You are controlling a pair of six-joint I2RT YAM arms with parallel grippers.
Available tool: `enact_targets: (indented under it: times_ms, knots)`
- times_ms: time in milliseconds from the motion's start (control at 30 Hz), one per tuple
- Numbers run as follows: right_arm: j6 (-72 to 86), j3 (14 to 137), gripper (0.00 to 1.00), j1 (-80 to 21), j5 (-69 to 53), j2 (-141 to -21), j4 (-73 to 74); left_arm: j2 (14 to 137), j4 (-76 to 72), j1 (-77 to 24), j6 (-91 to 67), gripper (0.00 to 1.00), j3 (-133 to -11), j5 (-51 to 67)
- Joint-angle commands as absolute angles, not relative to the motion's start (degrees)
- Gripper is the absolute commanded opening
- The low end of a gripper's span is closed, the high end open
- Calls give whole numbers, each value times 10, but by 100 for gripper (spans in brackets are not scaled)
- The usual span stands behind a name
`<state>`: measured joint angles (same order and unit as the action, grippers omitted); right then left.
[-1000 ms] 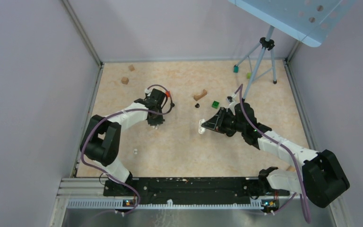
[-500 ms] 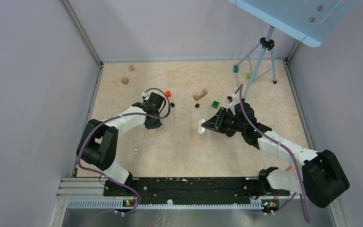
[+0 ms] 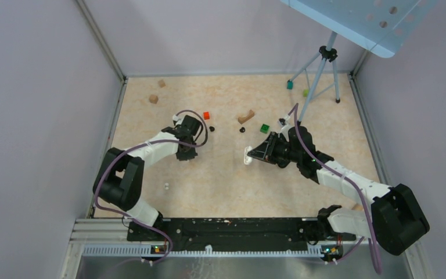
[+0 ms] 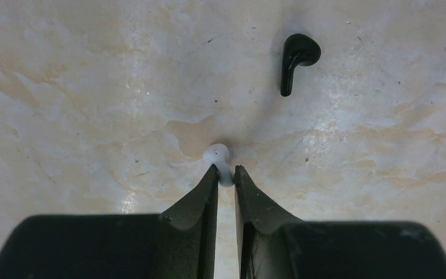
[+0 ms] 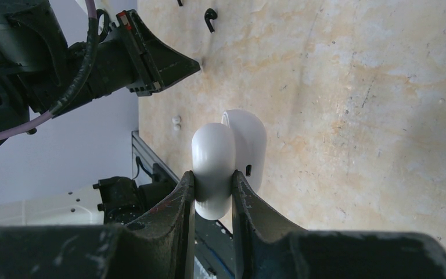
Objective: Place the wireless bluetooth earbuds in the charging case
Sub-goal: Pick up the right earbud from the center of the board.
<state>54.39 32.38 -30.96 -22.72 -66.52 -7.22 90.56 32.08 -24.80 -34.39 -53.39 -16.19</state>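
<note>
bright, even light from above; shadows are faint and short. the worktop [image 4: 354, 110] shows a soft sheen in the left wrist view. all views sharp.

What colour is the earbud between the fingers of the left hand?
The earbud is white; the left wrist view shows it best.

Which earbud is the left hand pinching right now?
The white earbud, its stem pinched in the left hand; the black earbud lies free beyond it.
</note>
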Motion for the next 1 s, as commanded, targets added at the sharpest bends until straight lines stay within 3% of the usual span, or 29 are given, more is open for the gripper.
enact_targets:
  times_ms: [0,300,467,667,800,967]
  knots:
    - [535,347,0,-305,-234,-667,-91,883,335,-248,-354,18,-526,-175]
    - [535,348,0,-306,-236,-670,-95,860,349,-248,-352,0,-521,-171]
    - [535,348,0,-305,-236,-670,-94,819,319,-248,-317,0,-511,-117]
    - [535,350,0,-305,-235,-675,-95,701,207,-256,-251,0,-470,62]
    - [546,351,0,-305,-236,-688,-116,648,156,-267,-270,0,-446,167]
    - [555,353,0,-305,-238,-702,-133,586,50,-301,-331,0,-396,211]
